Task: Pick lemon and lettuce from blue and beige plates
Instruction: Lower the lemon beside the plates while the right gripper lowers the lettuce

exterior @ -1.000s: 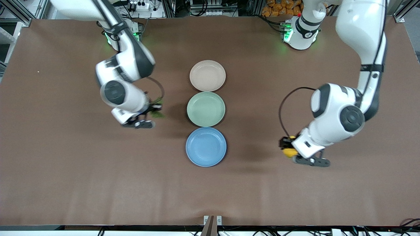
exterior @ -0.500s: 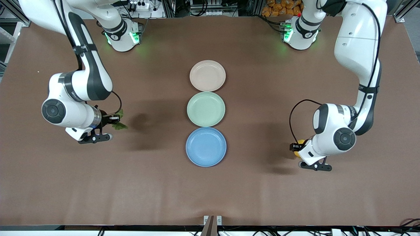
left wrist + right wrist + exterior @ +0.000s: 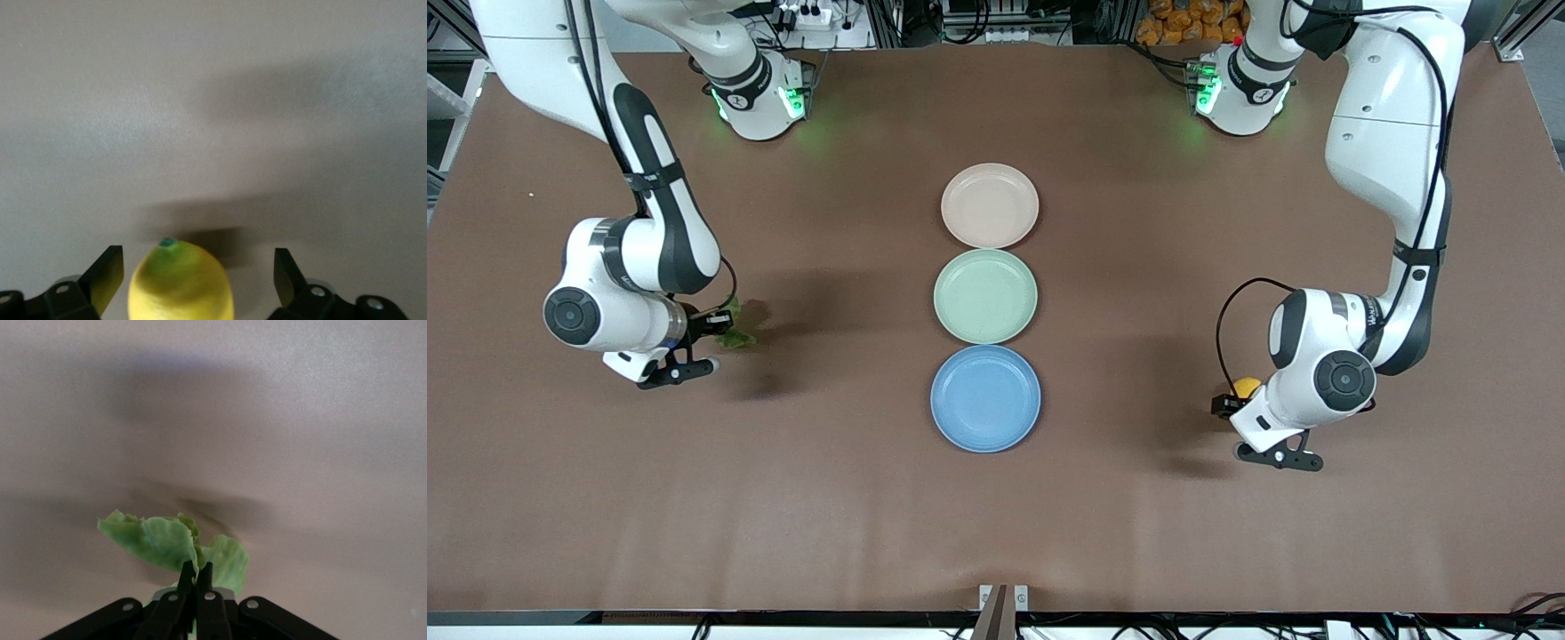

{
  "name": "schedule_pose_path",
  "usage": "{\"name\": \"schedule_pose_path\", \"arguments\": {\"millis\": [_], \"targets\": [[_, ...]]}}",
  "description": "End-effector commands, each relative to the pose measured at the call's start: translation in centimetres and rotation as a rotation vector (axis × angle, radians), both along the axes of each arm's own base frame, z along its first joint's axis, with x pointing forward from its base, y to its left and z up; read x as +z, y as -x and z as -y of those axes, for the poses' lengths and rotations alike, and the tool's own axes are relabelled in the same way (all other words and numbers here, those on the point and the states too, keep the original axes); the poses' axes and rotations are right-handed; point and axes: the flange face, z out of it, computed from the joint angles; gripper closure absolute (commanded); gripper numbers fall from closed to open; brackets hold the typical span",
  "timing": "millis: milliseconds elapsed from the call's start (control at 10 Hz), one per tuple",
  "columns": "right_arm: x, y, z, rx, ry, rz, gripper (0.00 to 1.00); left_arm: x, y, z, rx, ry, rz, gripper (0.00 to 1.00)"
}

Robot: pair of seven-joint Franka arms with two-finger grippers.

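My left gripper (image 3: 1232, 402) is low over the table near the left arm's end. Its fingers stand open on either side of the yellow lemon (image 3: 1246, 387). In the left wrist view the lemon (image 3: 181, 283) sits between the fingers of the left gripper (image 3: 197, 267) with a gap on each side. My right gripper (image 3: 720, 322) is low over the table near the right arm's end, shut on a green lettuce leaf (image 3: 739, 338). The right wrist view shows the lettuce (image 3: 160, 540) pinched in the right gripper (image 3: 195, 570). The blue plate (image 3: 985, 398) and beige plate (image 3: 990, 204) are empty.
A green plate (image 3: 985, 295) lies between the beige and blue plates in a row at the table's middle; it is empty too. The beige plate is farthest from the front camera and the blue one is nearest.
Both arms moved away from the plates, each toward its own end of the table, and lowered. The right carried the lettuce, the left the lemon. The left fingers now stand open.
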Motion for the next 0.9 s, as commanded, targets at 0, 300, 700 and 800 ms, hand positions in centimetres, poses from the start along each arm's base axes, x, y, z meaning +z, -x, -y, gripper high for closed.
{"name": "schedule_pose_path", "arguments": {"millis": [0, 300, 700, 800], "targets": [[-0.6, 0.2, -0.1, -0.02, -0.037, 0.002, 0.35, 3.3, -0.4, -0.1, -0.014, -0.024, 0.031, 0.0], [1.7, -0.6, 1.0, -0.072, -0.052, 0.006, 0.0, 12.8, -0.1, -0.8, 0.009, -0.001, 0.075, 0.0], [8.2, -3.2, 1.9, -0.082, -0.067, -0.05, 0.0, 28.6, 4.7, -1.9, 0.029, 0.01, 0.091, 0.0], [10.0, -3.8, 2.9, -0.095, -0.065, -0.055, 0.0, 31.7, 6.1, -2.9, 0.043, 0.017, 0.102, 0.0]]}}
